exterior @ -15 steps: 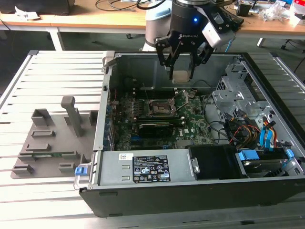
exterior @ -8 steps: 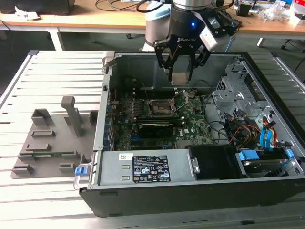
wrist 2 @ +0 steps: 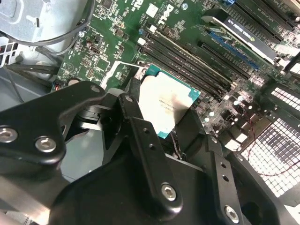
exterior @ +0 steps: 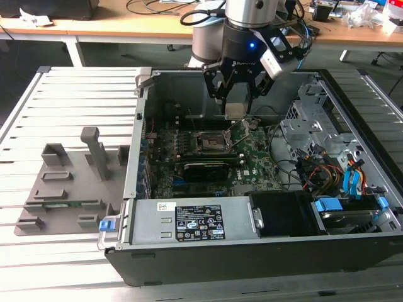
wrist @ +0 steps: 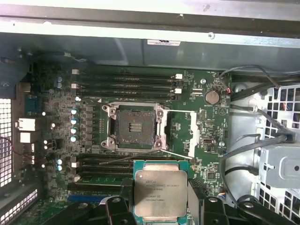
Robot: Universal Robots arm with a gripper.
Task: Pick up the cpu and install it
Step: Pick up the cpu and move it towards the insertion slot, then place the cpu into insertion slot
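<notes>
Black fingers (wrist 2: 136, 123) of the gripper (wrist 2: 161, 111) sit closest in the second wrist view. They are clamped on opposite edges of the cpu (wrist 2: 165, 104), whose dull silver lid and teal rim show between them. In both wrist views the chip is held flat above the green motherboard (wrist: 211, 154) and touches nothing but the gripper. The socket (wrist: 135, 127) is near it but apart from it. The socket is uncovered with its pin field exposed, and its metal cover plate (wrist: 193, 133) lies swung open just beside it. Rows of dark memory slots (wrist: 126, 86) flank the socket on two sides.

In the exterior view the arm reaches down into the open computer case (exterior: 252, 258), holding the chip a little farther back than the socket and toward the exterior view's right. A grey moulded tray (exterior: 69, 182) rests on the slatted table (exterior: 63, 94) at the exterior view's left, right beside the case.
</notes>
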